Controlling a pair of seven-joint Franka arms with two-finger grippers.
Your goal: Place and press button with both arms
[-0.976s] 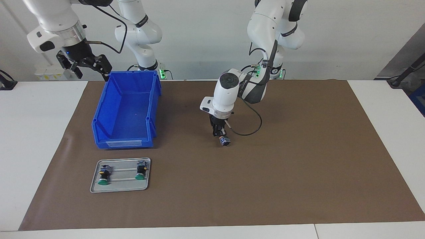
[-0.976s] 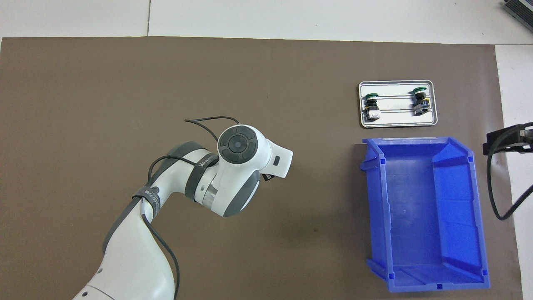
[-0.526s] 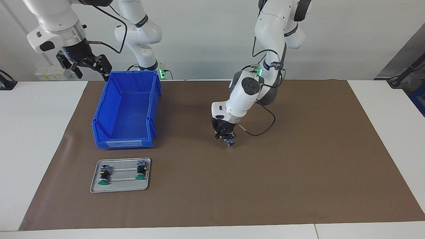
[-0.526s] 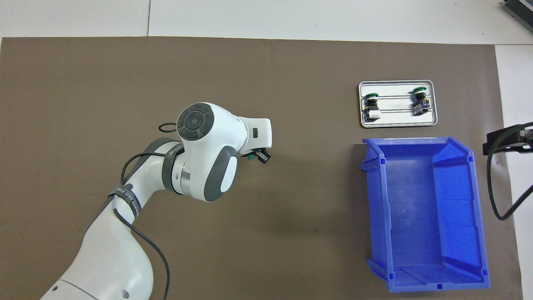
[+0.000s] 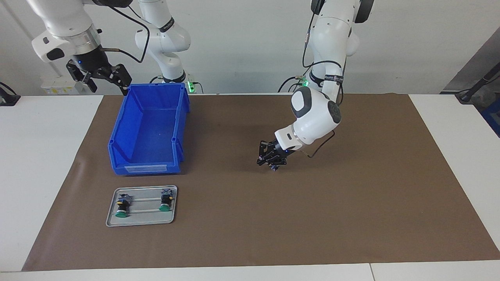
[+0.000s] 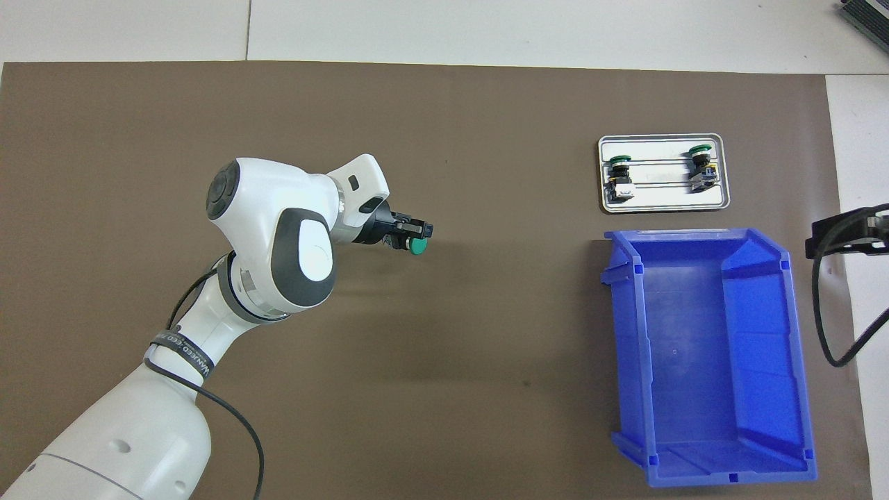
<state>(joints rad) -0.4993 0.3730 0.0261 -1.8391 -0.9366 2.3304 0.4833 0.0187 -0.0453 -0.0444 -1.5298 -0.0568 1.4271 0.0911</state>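
Observation:
My left gripper (image 5: pixel 272 162) hangs tilted low over the middle of the brown mat, shut on a button (image 5: pixel 275 168). From overhead, the button's green cap (image 6: pixel 417 246) pokes out past the left gripper (image 6: pixel 410 235). Two more buttons (image 5: pixel 122 207) (image 5: pixel 166 202) lie on a small silver tray (image 5: pixel 142 219) toward the right arm's end. They also show from overhead (image 6: pixel 619 178) (image 6: pixel 700 171). My right gripper (image 5: pixel 106 84) waits open and empty, raised beside the blue bin's corner. Only its edge (image 6: pixel 844 232) shows from overhead.
An empty blue bin (image 5: pixel 177 132) (image 6: pixel 628 333) stands on the mat (image 5: pixel 351 203), nearer to the robots than the tray (image 6: pixel 663 201). White table surface (image 5: pixel 35 164) borders the mat at both ends.
The left arm has swung its wrist toward its own end and tilted the gripper. The held button stayed over mid-mat, and its green cap now shows from overhead. The right arm has not moved.

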